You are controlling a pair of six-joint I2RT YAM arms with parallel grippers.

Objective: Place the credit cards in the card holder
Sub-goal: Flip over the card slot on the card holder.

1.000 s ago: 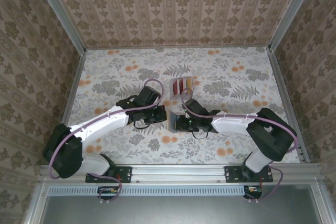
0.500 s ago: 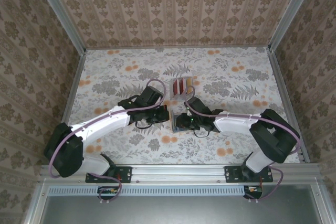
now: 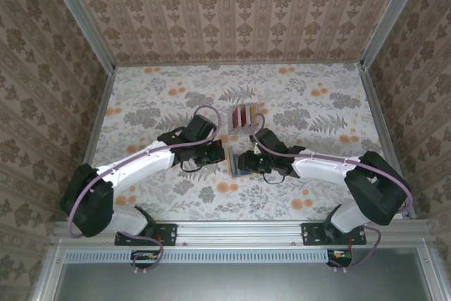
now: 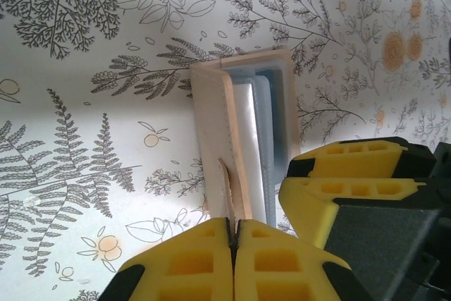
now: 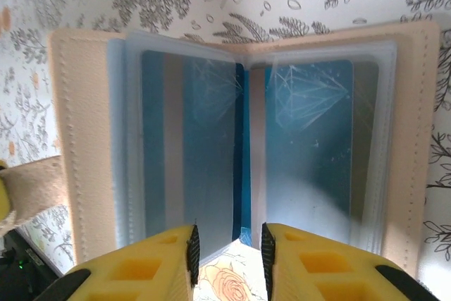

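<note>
Right wrist view: card holder (image 5: 84, 139) lay open flat, pinkish-tan cover, stitched edge, clear grey-blue sleeves spread on both sides of the fold. Blue credit cards (image 5: 211, 153) sat in the sleeves either side of the fold, with faint diamond-like line art on both. Any lettering was too blurred behind the plastic to read.

Right gripper (image 5: 227, 248) was at the holder's near edge, its yellow fingers a little apart. Nothing was between them, and floral table showed through the gap.

Left wrist view: the holder was seen edge-on, with the cover standing up. Left gripper (image 4: 231, 234) had its fingers pressed together on a thin tan tab of the holder. A right finger (image 4: 352, 174) sat just beside the other cover.

Top view: the holder (image 3: 235, 165) was about mid-table (image 3: 155, 96), slightly toward the near edge, between the two grippers. A small rack of upright cards (image 3: 243, 114), red, dark red and tan-gold, stood just beyond it toward the far edge.
</note>
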